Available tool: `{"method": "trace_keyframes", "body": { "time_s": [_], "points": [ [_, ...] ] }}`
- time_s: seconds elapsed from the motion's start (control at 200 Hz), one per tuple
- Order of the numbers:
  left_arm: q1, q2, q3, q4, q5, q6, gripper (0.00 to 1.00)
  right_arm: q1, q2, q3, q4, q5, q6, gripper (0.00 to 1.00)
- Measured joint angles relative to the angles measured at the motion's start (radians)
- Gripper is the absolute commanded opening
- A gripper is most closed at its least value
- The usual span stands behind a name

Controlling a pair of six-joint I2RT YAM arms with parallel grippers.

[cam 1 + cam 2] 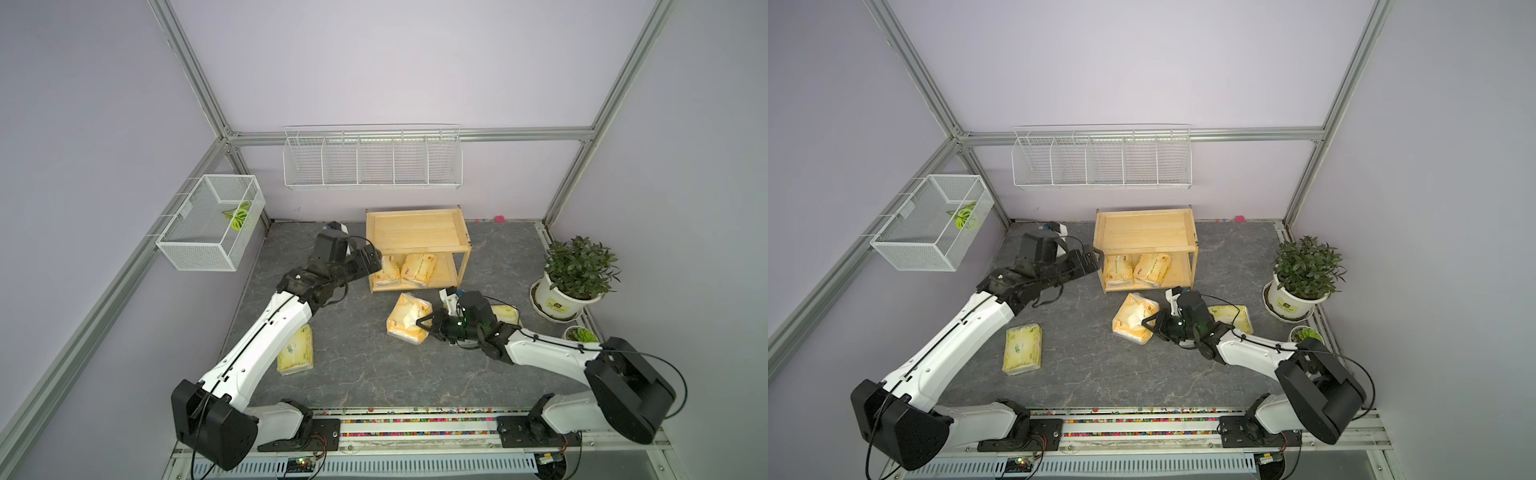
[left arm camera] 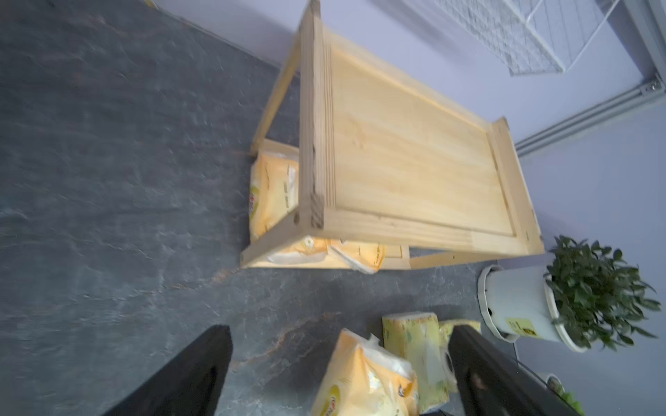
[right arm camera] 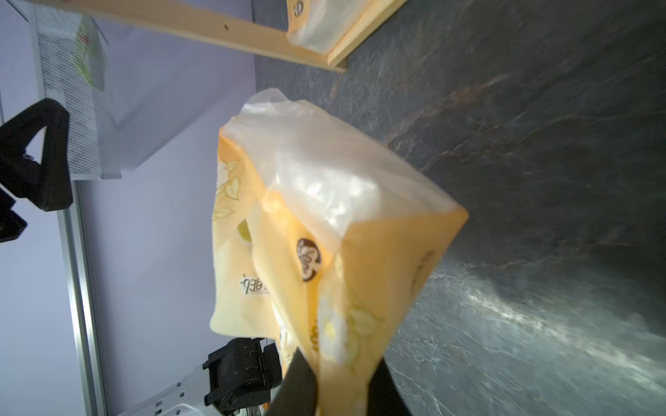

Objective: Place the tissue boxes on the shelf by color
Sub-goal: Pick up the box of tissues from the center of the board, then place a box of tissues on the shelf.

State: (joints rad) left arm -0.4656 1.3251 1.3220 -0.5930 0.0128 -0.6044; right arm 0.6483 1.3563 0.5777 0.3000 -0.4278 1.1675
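Item: you are pinching the orange tissue pack (image 1: 405, 320) with the right gripper (image 1: 424, 322), jaws pressed on its wrapper, just before the shelf (image 1: 417, 249), near the middle of the table (image 1: 374, 374). You are holding the left gripper (image 1: 376, 261) spread beside the shelf's left end.

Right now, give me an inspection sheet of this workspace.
Surface: dark stone-patterned tabletop, nothing spilled.
Job's things: wooden shelf, top tray bare, two orange packs on lower tier; third orange pack gripped; pale pack by the left arm, another pale pack behind the right arm.
Clutter: potted plant, small succulent, pink scrap at the back edge.
Grippers: left pincer open, empty, beside the shelf; right pincer shut on the third orange pack.
Cables: black loops on both arms.
Surroundings: wire rack, mesh basket, lilac walls.
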Motion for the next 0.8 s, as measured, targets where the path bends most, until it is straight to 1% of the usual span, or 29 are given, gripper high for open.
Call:
{"method": "trace_keyframes", "body": {
  "time_s": [0.075,0.175,0.37,0.455,0.555,0.7,0.8],
  "points": [
    [0.022,0.07,0.108,-0.04,-0.029,0.032,1.0,-0.05,-0.045,0.009,-0.069,-0.005,-0.027,0.16],
    [0.035,0.165,0.185,-0.074,-0.054,0.061,1.0,-0.119,-0.106,0.011,-0.165,-0.019,-0.06,0.15],
    [0.038,0.299,0.209,-0.128,-0.078,0.084,1.0,-0.264,-0.266,0.013,-0.382,-0.045,-0.126,0.15],
    [0.039,0.329,0.216,-0.135,-0.08,0.088,1.0,-0.365,-0.348,0.033,-0.509,-0.049,-0.179,0.15],
    [0.039,0.338,0.234,-0.14,-0.08,0.092,1.0,-0.52,-0.416,0.092,-0.661,-0.064,-0.257,0.15],
    [0.039,0.338,0.245,-0.14,-0.08,0.095,1.0,-0.726,-0.415,0.189,-0.794,-0.093,-0.358,0.15],
    [0.039,0.338,0.245,-0.14,-0.079,0.096,1.0,-0.792,-0.359,0.235,-0.838,-0.093,-0.401,0.15]
  ]
}}
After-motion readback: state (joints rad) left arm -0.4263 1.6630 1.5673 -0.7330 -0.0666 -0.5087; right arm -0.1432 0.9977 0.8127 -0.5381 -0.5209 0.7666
